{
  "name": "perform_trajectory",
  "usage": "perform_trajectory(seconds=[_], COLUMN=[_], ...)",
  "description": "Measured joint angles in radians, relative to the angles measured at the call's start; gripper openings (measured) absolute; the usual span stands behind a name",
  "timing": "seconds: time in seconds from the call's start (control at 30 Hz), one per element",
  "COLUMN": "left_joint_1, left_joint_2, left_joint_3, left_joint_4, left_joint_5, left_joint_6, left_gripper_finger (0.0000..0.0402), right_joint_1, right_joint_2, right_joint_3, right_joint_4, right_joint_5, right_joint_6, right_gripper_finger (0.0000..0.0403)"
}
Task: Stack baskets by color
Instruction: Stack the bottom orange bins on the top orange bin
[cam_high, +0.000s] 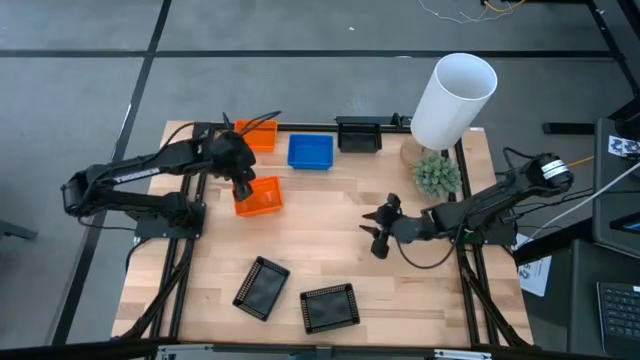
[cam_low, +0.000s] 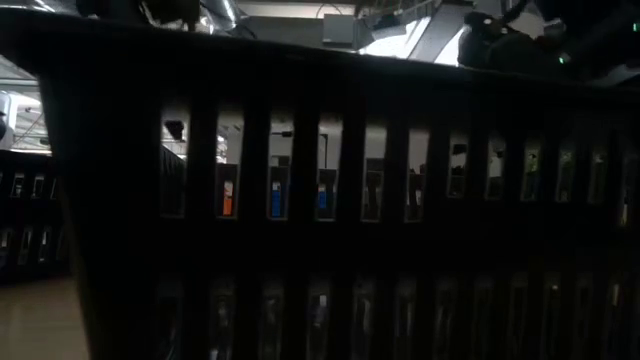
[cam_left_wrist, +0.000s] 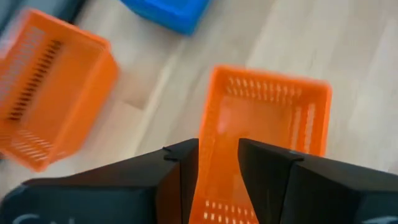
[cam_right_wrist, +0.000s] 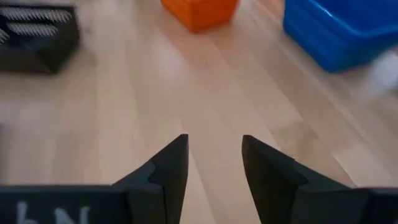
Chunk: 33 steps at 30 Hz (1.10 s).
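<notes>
Your left hand (cam_high: 243, 187) is well above the orange basket (cam_high: 260, 197) at the desk's (cam_high: 330, 250) ten o'clock, fingers parted, apparently coming to grasp it. A second orange basket (cam_high: 258, 134) waits at eleven. Your right hand (cam_high: 380, 227) idles unclenched at three.

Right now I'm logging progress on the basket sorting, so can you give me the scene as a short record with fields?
orange baskets: one at the table's far edge, one nearer the middle, apart
blue basket: far edge, beside the far orange one
black baskets: one at far edge, two near the front
left tool: over the middle orange basket's wall, jaws part open well above it
right tool: open, empty, above bare table
</notes>
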<state>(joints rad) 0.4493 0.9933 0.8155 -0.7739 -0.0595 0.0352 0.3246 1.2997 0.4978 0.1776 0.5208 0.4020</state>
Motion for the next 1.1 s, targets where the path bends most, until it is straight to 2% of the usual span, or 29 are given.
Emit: perform_trajectory(seconds=[0.13,0.27,0.57,0.9,1.1], left_joint_1=[0.058,0.098,0.11,0.08,0.085], left_joint_2=[0.094,0.181,0.278,0.279,0.335], left_joint_3=[0.004,0.004,0.004,0.004,0.003], left_joint_4=[0.009,0.006,0.065,0.078,0.082], left_joint_5=[0.058,0.06,0.073,0.069,0.054], left_joint_6=[0.09,0.151,0.259,0.287,0.285], left_gripper_finger=[0.0102,0.0101,0.0101,0.0101,0.0101], right_joint_1=[-0.023,-0.039,-0.04,-0.04,-0.04], right_joint_2=[-0.008,-0.008,-0.007,-0.007,-0.007], right_joint_3=[-0.113,-0.168,-0.179,-0.179,-0.179], right_joint_4=[0.274,0.379,0.388,0.383,0.382], right_joint_5=[-0.056,-0.094,-0.149,-0.149,-0.149], right_joint_6=[-0.069,-0.064,-0.071,-0.093,-0.093], right_gripper_finger=[0.0151,0.0151,0.0151,0.0151,0.0151])
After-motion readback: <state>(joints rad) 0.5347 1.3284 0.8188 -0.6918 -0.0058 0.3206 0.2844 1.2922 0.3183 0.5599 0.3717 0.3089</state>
